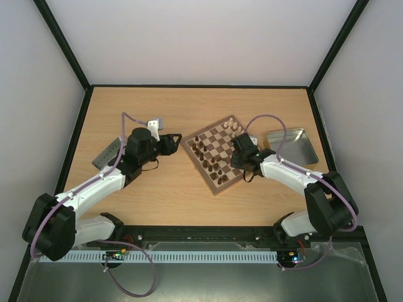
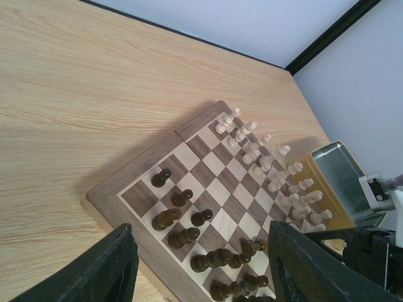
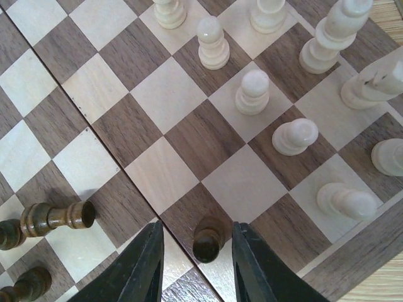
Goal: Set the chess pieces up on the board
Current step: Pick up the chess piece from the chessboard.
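Note:
The wooden board [image 1: 217,157] lies tilted mid-table, dark pieces along its left side and cream pieces [image 1: 234,126] at its far right. My right gripper [image 3: 198,248] is open low over the board, its fingers either side of a standing dark pawn [image 3: 208,240] without touching it. Cream pieces [image 3: 253,92] stand in rows beyond it; a dark piece [image 3: 53,217] lies toppled at the left. My left gripper [image 2: 198,264] is open and empty, held off the board's left corner [image 2: 101,198], looking at the dark pieces [image 2: 182,236], some toppled.
A gold-rimmed tin [image 1: 289,146] sits right of the board, also in the left wrist view [image 2: 334,182]. A grey flat tin [image 1: 107,154] lies left behind my left arm.

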Controlling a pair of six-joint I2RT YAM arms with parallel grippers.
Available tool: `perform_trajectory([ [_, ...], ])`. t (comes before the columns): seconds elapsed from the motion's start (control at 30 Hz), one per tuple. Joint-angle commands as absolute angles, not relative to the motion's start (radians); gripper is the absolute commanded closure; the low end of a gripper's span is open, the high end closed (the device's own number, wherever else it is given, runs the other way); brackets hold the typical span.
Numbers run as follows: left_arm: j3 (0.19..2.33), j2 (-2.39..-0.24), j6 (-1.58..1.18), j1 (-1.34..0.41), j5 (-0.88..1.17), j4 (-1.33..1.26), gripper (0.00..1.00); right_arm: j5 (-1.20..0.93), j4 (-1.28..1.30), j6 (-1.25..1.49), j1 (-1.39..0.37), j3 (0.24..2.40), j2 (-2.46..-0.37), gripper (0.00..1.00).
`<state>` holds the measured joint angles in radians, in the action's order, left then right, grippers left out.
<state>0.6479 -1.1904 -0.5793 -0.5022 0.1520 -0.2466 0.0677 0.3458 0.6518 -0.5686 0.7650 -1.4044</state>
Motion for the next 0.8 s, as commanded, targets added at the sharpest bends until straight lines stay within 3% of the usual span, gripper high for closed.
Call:
perform_trajectory([
  [0.0, 0.641, -1.169, -0.585, -0.491, 0.144, -0.261, 0.42, 0.095, 0.415, 0.654, -0.563, 0.803, -1.433, 0.71],
  [0.23, 0.638, -1.169, -0.584, -0.485, 0.153, -0.264, 0.42, 0.116, 0.416, 0.651, -0.563, 0.819, -1.468, 0.78],
  [0.33, 0.638, -1.167, -0.584, -0.483, 0.155, -0.263, 0.42, 0.131, 0.415, 0.651, -0.563, 0.833, -1.490, 0.87],
  [0.53, 0.637, -1.163, -0.581, -0.479, 0.155, -0.262, 0.42, 0.162, 0.414, 0.639, -0.563, 0.855, -1.499, 0.95],
  [0.77, 0.635, -1.149, -0.583, -0.470, 0.143, -0.256, 0.42, 0.126, 0.420, 0.599, -0.570, 0.923, -1.487, 0.96],
])
